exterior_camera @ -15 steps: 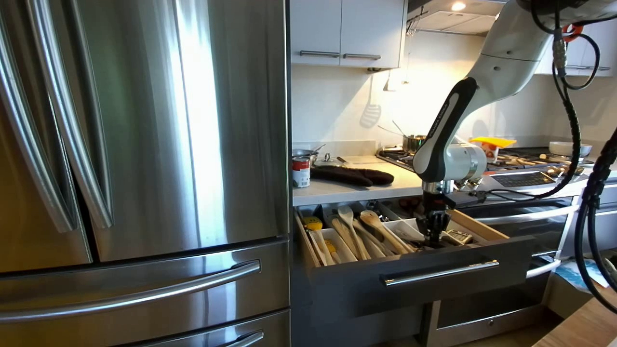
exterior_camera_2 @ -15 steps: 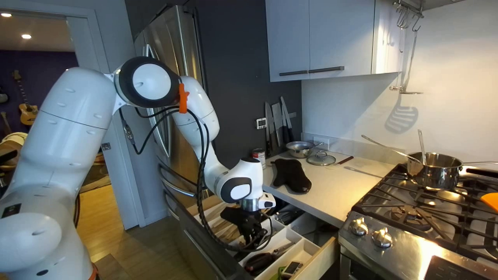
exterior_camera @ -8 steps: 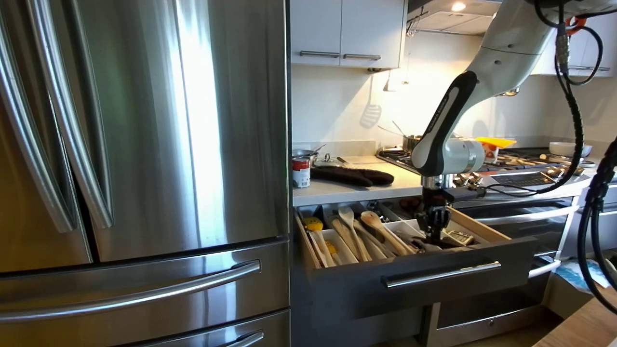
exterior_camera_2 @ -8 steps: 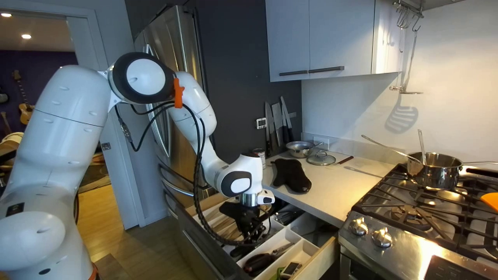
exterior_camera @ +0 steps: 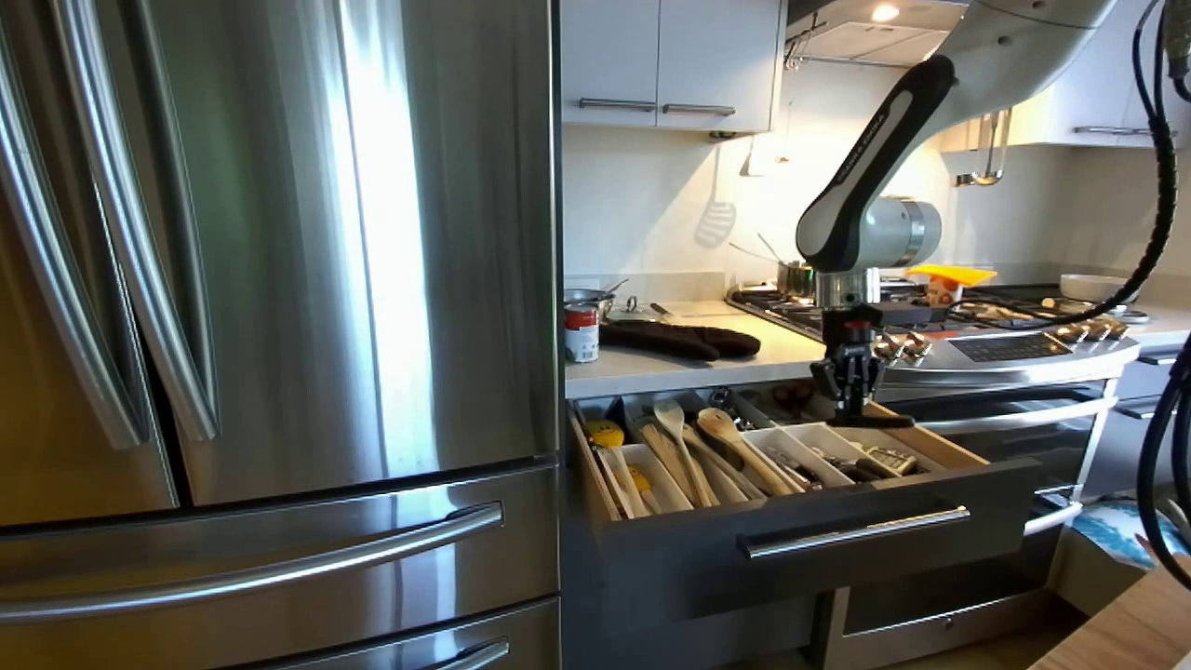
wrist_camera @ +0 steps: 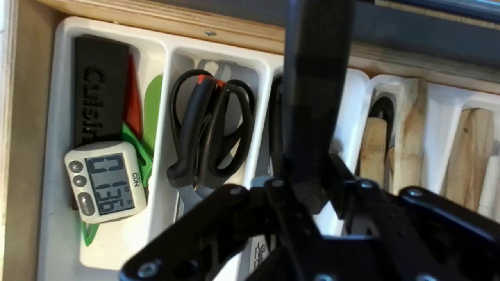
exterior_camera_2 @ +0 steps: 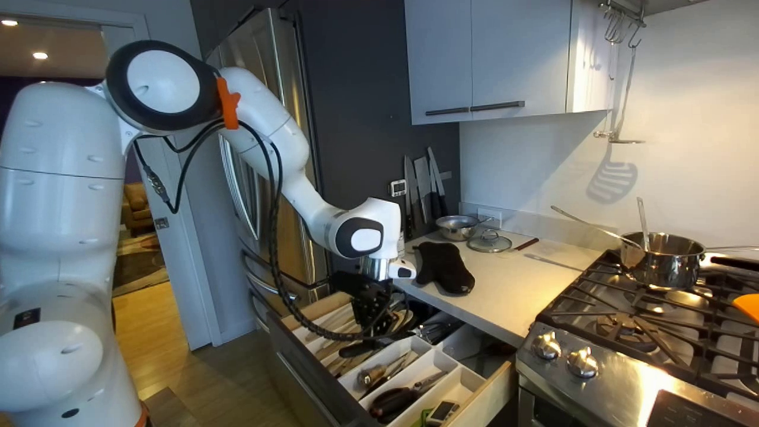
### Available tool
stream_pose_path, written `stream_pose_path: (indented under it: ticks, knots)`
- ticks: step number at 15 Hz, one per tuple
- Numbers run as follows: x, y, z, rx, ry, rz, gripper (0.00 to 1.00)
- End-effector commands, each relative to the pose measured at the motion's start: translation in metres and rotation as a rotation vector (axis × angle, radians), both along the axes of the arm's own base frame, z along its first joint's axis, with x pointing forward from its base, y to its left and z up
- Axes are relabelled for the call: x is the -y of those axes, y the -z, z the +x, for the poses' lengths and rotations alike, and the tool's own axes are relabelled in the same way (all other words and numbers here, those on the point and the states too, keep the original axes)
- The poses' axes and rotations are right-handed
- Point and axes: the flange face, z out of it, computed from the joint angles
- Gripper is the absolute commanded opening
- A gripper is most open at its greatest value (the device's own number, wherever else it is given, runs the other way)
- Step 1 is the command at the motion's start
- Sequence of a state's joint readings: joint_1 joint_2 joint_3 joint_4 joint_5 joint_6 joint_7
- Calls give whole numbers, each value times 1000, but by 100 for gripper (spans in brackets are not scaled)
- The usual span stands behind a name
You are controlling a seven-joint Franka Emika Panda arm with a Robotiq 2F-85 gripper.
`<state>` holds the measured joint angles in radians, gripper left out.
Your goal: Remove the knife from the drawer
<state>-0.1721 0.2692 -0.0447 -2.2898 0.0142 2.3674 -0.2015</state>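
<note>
"Item one?"

"Gripper, black: jaws together on a long dark handle, taken for that of the knife. Knife held roughly level across under the gripper's tip; blade not made out, so its reach was uncertain."

"Item two?"

"Drawer, pulled out, below the gripper. Within: shears, black-handled, beneath and to one side of the gripper; timer, one compartment farther out; wooden handles, opposite side."

"Step in hand?"

"Lifting out, I judged, and mostly done: in both exterior views the handle looked higher than the dividers. From where I stood, the move called for a straight rise first, squeeze firm, until the unseen blade surely cleared the rim."

"Cautions?"

"No wrist turn or sideways swing before that. A handle pinched at one spot could pivot, and the blade could catch the dividers or the shears below."
</note>
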Motion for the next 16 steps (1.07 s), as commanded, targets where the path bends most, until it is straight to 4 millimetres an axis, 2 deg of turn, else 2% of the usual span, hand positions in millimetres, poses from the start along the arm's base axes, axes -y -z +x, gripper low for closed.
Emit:
stream_pose_path:
  ticks: [1,5,8,12,14,16]
  knots:
    - [5,-52,-11,32,33,5,7]
    - [14,-102,-2,169,89,31,7]
    - [24,-128,15,300,137,33,7]
    - [40,-143,45,449,163,-20,7]
    - [51,-144,65,490,179,-49,7]
    - [64,-137,88,501,174,-79,7]
